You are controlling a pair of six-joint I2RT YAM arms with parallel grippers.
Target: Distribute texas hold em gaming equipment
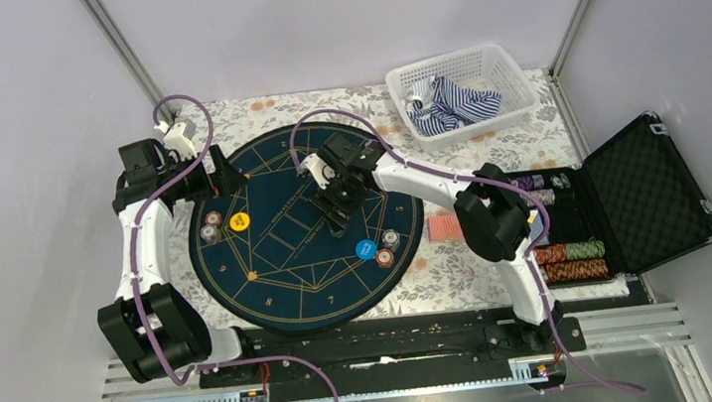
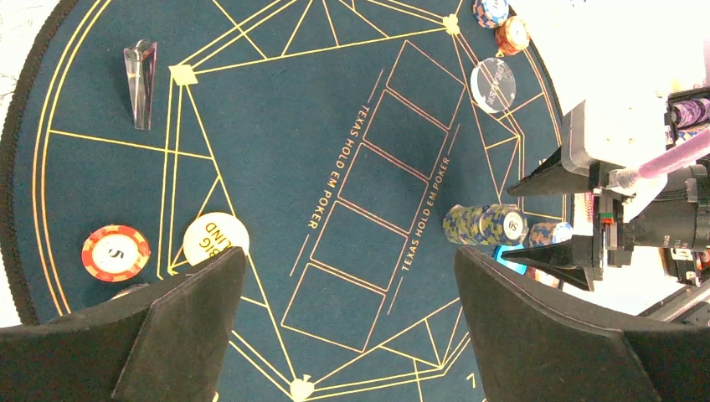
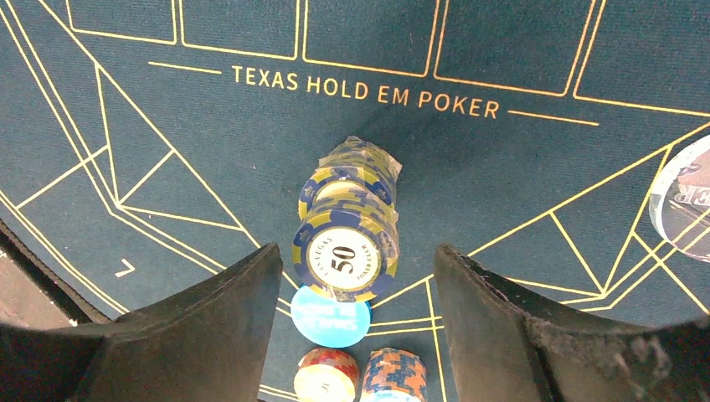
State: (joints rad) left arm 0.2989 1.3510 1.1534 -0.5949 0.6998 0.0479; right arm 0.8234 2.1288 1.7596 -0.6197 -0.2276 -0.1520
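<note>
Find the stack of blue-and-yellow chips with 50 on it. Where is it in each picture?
Top external: not seen; the right claw covers that spot.
Left wrist: stack of blue-and-yellow poker chips, right of centre, lying on its side.
Right wrist: centre, inside the open claw.
Shared landmark: the round navy gold-lined mat.

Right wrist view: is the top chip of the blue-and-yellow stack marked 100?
No, the top chip of the blue-and-yellow stack reads 50.

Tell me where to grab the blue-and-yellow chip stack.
Grip the chip stack by its round sides, coming straight down from above, where the right gripper straddles it. It stands upright but slightly staggered, so squeezing low across the edges probably keeps it together.
</note>
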